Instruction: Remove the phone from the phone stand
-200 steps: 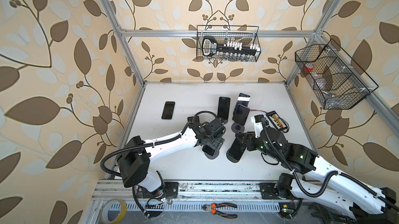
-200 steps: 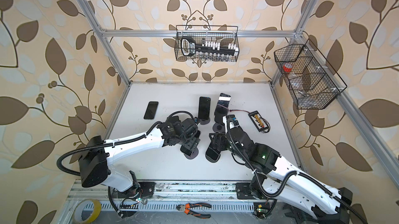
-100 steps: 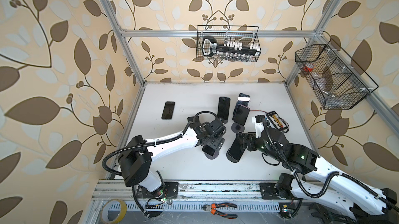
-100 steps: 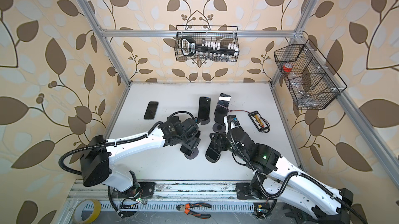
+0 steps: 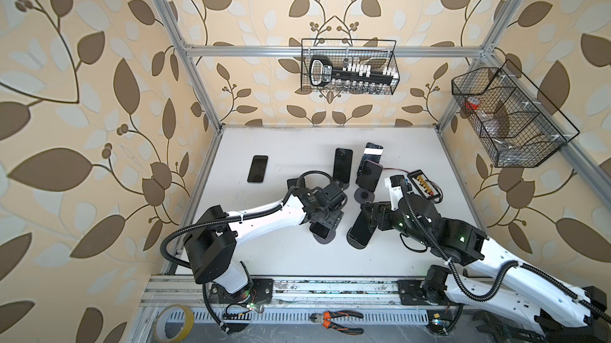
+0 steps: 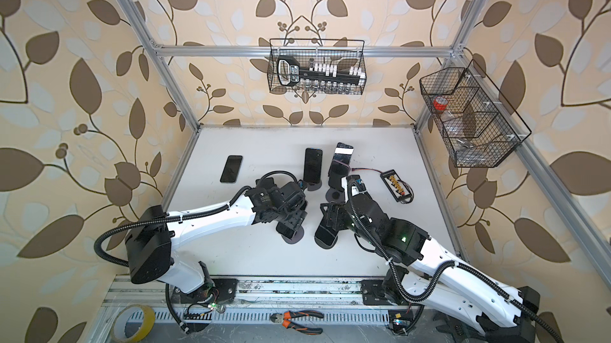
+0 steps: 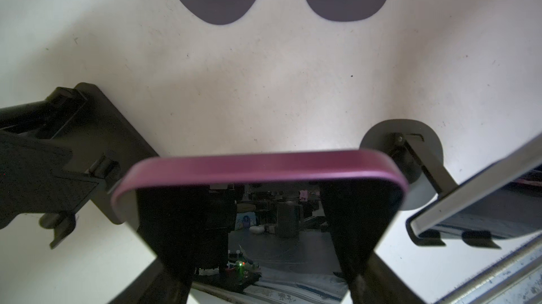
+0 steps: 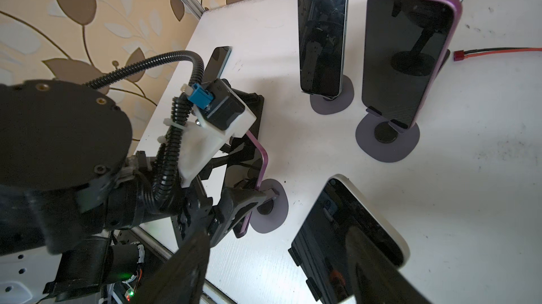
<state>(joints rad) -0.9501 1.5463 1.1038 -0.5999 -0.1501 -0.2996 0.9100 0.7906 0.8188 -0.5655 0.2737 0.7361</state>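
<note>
I see the phone (image 7: 264, 167), black glass in a purple case, propped tilted back on its stand (image 8: 271, 210), a short dark post on a flat grey round base. In both top views the pair sits toward the bench's front edge, near its middle (image 5: 320, 229) (image 6: 288, 231).

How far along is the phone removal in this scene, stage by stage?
Possibly done: one dark phone lies flat on the table. In hand: the left gripper is closing around the purple phone, seated on its stand; the right gripper is at the white-edged phone, grip unclear. Left: lifting a phone clear.
</note>
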